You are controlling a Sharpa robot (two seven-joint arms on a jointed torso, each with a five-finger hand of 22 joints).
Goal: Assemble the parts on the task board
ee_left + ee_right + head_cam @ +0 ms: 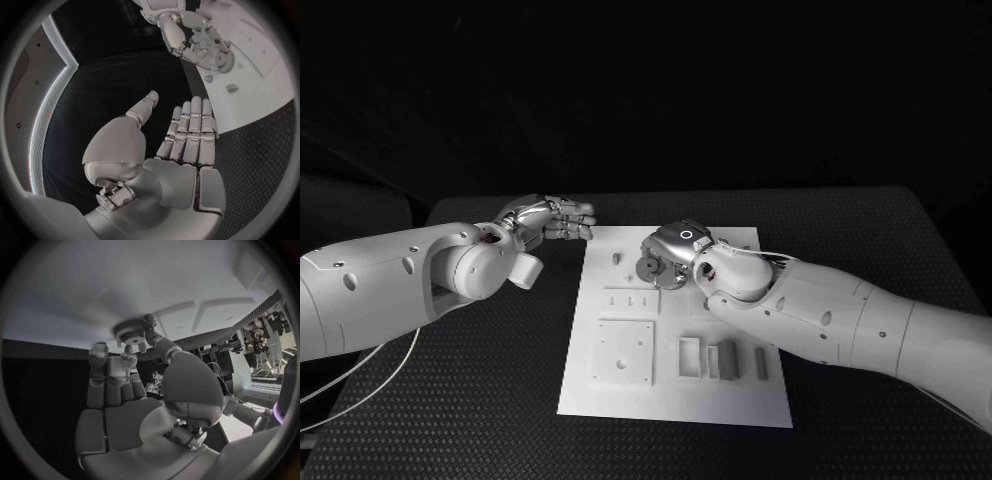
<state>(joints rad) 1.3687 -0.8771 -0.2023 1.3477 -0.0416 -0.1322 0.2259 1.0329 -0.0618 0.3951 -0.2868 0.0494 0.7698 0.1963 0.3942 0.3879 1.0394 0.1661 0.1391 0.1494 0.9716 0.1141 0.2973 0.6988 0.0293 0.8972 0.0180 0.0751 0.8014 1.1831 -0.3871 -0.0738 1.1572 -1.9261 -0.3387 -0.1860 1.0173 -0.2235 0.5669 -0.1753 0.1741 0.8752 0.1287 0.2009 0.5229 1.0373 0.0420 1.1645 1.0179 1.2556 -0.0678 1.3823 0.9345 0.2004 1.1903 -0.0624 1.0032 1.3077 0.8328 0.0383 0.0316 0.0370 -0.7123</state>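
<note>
The right hand [678,255] pinches a small toothed gear [130,332] at its fingertips, holding it just above the far part of the task board [733,395]. The gear looks like a round, ridged disc, its flat face turned towards the board, though its contact with the board is hard to judge. The left hand [181,137] hovers empty over the black, woven-textured table [877,230], beside the board's far left corner, fingers straight and together. Rectangular parts [626,352] lie flat on the smooth white board.
</note>
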